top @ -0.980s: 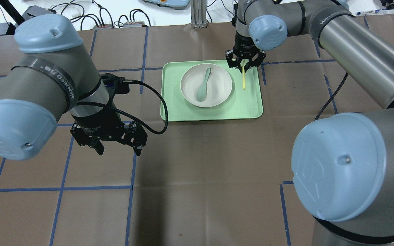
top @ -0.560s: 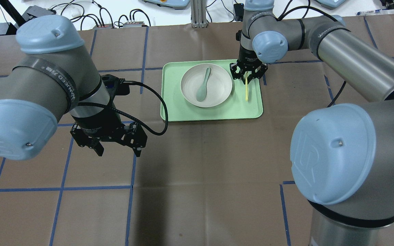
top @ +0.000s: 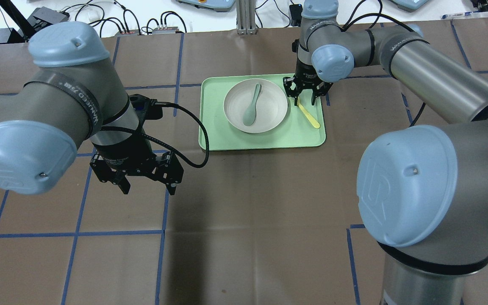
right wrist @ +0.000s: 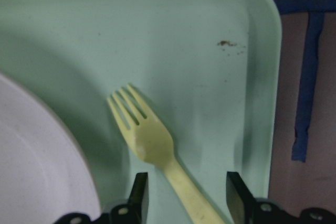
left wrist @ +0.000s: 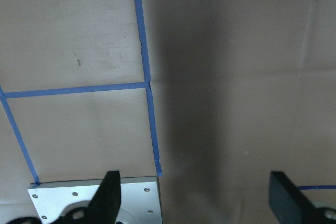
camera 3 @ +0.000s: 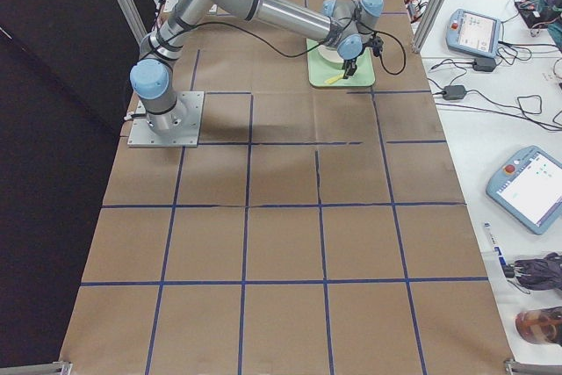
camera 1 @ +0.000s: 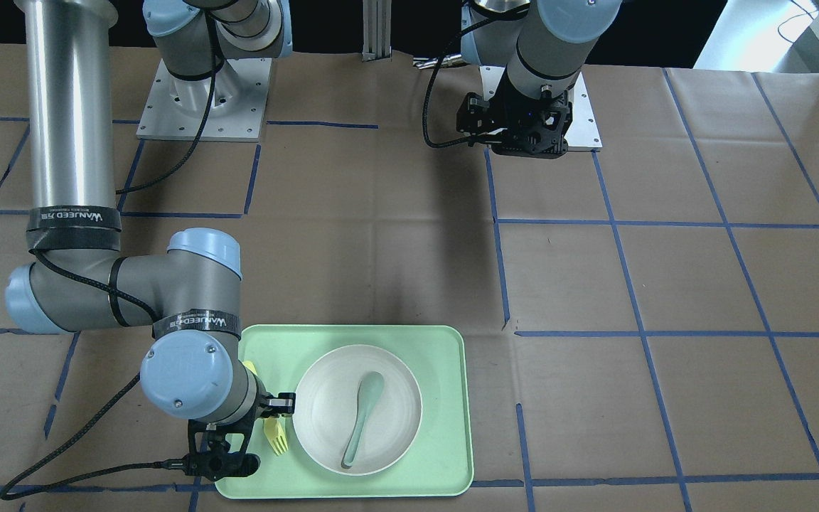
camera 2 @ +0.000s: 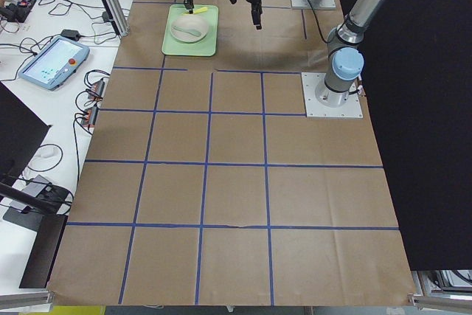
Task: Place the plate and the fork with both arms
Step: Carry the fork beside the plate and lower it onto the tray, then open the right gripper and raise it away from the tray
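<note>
The yellow fork (top: 309, 115) lies slanted on the mint-green tray (top: 265, 140), just right of the off-white plate (top: 271, 108). My right gripper (top: 304, 96) hovers low over the fork's handle, open. In the right wrist view the fork (right wrist: 149, 142) lies flat between the spread fingers (right wrist: 139, 195), touching neither, beside the plate (right wrist: 37, 171). In the front view its tines (camera 1: 279, 435) show by the plate (camera 1: 399, 398). My left gripper (top: 147, 186) is open and empty over bare table, left of the tray.
A pale green spoon (top: 251, 106) lies in the plate. The tray sits at the table's far middle. Brown paper with blue tape lines (left wrist: 149, 124) covers the table. Cables and boxes (top: 142, 25) lie beyond the far edge.
My right gripper came down to the tray with the fork held roughly level in it, then opened. The fork now lies slanted on the tray. The left arm barely moved.
</note>
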Controlling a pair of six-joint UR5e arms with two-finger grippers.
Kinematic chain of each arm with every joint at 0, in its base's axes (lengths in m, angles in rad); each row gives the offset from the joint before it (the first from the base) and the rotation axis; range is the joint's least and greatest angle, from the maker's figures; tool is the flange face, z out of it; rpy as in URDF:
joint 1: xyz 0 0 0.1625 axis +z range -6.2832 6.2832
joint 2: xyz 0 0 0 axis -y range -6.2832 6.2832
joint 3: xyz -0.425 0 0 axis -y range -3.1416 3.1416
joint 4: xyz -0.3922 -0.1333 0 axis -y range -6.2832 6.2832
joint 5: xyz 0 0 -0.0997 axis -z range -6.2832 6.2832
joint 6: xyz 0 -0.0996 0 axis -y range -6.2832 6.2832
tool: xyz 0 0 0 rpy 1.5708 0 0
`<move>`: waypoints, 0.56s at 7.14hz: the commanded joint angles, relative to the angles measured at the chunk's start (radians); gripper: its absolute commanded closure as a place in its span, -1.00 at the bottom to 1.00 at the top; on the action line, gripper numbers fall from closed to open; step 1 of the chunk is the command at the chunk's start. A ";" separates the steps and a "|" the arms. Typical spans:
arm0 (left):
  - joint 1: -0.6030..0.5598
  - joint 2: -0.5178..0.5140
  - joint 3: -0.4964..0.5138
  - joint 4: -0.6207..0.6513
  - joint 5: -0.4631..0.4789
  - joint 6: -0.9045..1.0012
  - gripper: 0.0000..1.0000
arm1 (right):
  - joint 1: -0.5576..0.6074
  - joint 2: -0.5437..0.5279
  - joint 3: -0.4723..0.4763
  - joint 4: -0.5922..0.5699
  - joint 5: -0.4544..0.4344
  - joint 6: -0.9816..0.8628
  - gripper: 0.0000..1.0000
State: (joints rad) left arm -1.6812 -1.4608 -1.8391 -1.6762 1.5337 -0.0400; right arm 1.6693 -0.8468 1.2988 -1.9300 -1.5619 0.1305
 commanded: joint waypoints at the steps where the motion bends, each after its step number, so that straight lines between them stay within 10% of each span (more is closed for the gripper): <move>1: -0.002 -0.006 0.000 0.004 -0.004 -0.001 -1.00 | -0.008 -0.029 -0.004 0.006 0.003 -0.002 -1.00; 4: -0.006 0.008 -0.017 0.004 -0.003 0.000 -1.00 | -0.013 -0.188 0.026 0.107 -0.004 -0.078 -1.00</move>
State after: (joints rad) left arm -1.6858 -1.4594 -1.8502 -1.6731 1.5304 -0.0400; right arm 1.6594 -0.9592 1.3088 -1.8697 -1.5606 0.1058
